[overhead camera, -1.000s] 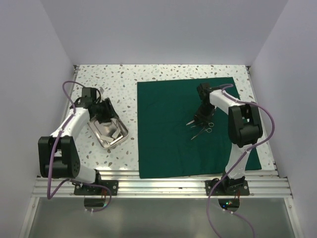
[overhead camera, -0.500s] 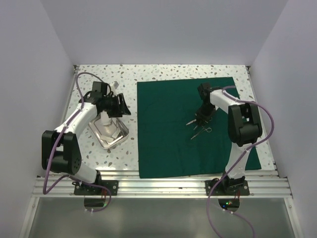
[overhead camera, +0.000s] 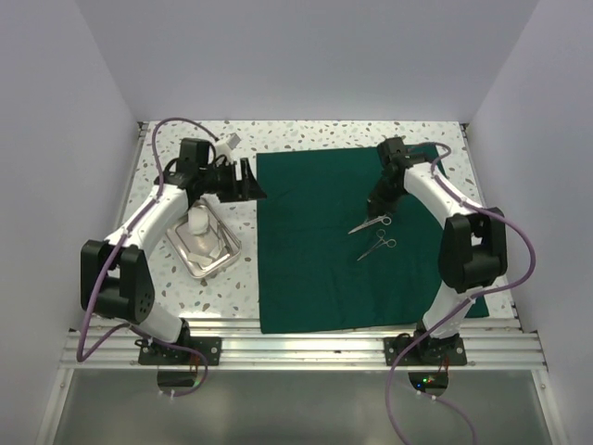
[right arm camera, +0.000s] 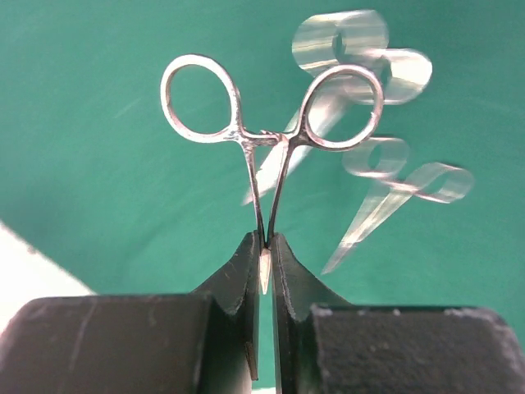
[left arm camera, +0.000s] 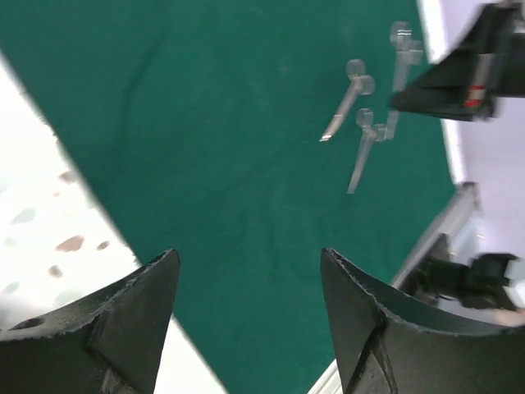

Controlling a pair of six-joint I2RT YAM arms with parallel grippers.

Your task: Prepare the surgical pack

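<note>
Left of the green drape [overhead camera: 315, 278], a steel tray [overhead camera: 213, 255] holds white gauze [overhead camera: 198, 222]. The left gripper [left arm camera: 248, 263] hangs over the drape's left edge, jaws wide apart and empty. Over its upper right, the right gripper [right arm camera: 264, 246] pinches ring-handled forceps [right arm camera: 267, 148] by the tips.

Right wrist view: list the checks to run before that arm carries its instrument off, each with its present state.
1. Right gripper shut on the steel instrument: ok, pinched near the tip, rings free.
2. Held instrument clear of the green drape: cannot tell.
3. Other instruments not snagged on it: cannot tell, they blur behind it.
4. Left gripper open and empty: ok, over the drape's edge.
5. Metal tray uncovered: ok, white gauze sits inside.
6. Grippers apart from each other: ok in the top view.
</note>
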